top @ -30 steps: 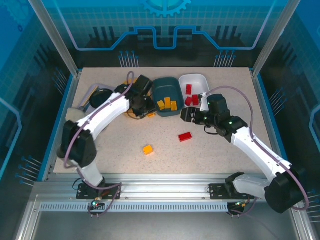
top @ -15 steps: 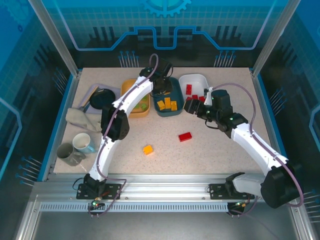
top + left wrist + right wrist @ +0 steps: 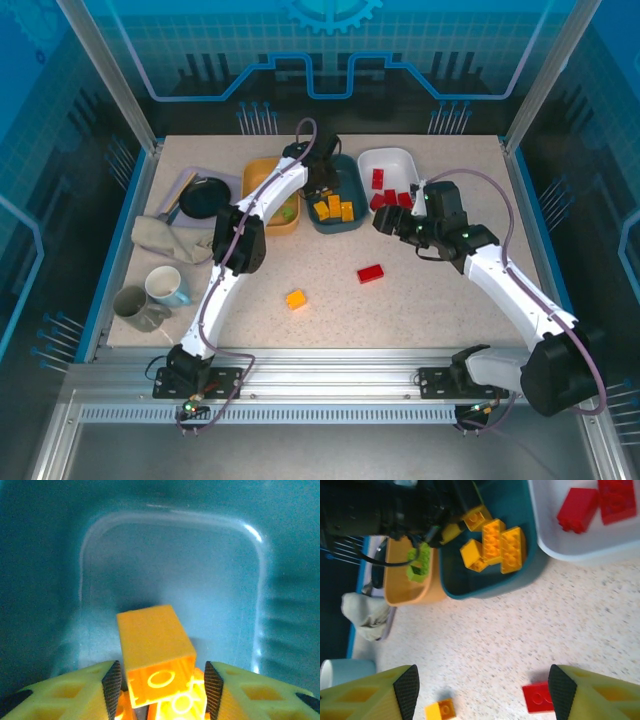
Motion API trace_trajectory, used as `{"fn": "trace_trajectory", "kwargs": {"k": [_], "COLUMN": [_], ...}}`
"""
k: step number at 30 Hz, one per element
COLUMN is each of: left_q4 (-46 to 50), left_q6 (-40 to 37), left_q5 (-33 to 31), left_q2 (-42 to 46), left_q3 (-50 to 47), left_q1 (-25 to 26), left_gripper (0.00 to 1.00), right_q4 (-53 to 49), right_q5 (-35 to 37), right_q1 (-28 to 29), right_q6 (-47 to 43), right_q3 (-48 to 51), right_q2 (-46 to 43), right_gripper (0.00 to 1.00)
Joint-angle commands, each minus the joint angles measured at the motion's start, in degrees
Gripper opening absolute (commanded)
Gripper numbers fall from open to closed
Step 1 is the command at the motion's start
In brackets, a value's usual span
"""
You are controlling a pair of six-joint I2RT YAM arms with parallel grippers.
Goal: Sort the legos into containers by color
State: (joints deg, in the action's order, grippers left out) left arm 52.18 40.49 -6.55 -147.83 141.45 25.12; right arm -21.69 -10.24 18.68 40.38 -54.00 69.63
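Observation:
My left gripper [image 3: 322,182] hangs over the dark teal tub [image 3: 345,226], open. An orange-yellow brick [image 3: 155,652] lies tilted between its fingers, with a gap at the right pad, resting on other yellow bricks [image 3: 500,547]. The right gripper [image 3: 386,222] is open above the table, nothing in it. A red brick [image 3: 371,273] and an orange-yellow brick [image 3: 296,298] lie loose on the table; the red brick [image 3: 538,698] lies well below the right gripper. The white tub [image 3: 398,155] holds red bricks [image 3: 385,197]. Green bricks [image 3: 288,212] lie in the orange tub [image 3: 258,170].
A lavender tray with a black pan [image 3: 205,196] sits at the back left, a crumpled cloth [image 3: 163,239] in front of it. Two mugs [image 3: 165,286] stand near the left front edge. Metal frame posts border the table.
The left arm swung from the orange tub to the teal tub, carrying the orange-yellow brick, and its jaws now stand apart around it. The right gripper shifted slightly.

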Motion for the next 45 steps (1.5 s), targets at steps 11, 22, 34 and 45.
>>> {"fn": "trace_trajectory", "kwargs": {"k": [11,22,34,45], "left_q4": [3.27,-10.04,-12.19,-12.89], "left_q6": [0.96,-4.36,-2.44,-1.58], "left_q5": [3.98,12.23,17.83,18.85], "left_q2": [14.21,52.46,80.65,85.05], "left_q3": [-0.5,-50.72,-82.09,-84.51], "left_q1": [0.86,2.73,4.49,4.85], "left_gripper": [0.67,0.82,0.85,0.85], "right_q4": [-18.29,-24.9,-26.0,-22.38], "right_q5": [11.8,12.25,8.19,7.38], "right_q1": [7.4,14.9,12.59,10.86], "right_q6": [12.06,40.3,52.88,53.66], "right_q3": [-4.93,-10.97,-15.55,-15.97], "right_q2": [3.86,19.67,31.62,37.18], "right_gripper": [0.72,0.73,0.77,0.51]}}
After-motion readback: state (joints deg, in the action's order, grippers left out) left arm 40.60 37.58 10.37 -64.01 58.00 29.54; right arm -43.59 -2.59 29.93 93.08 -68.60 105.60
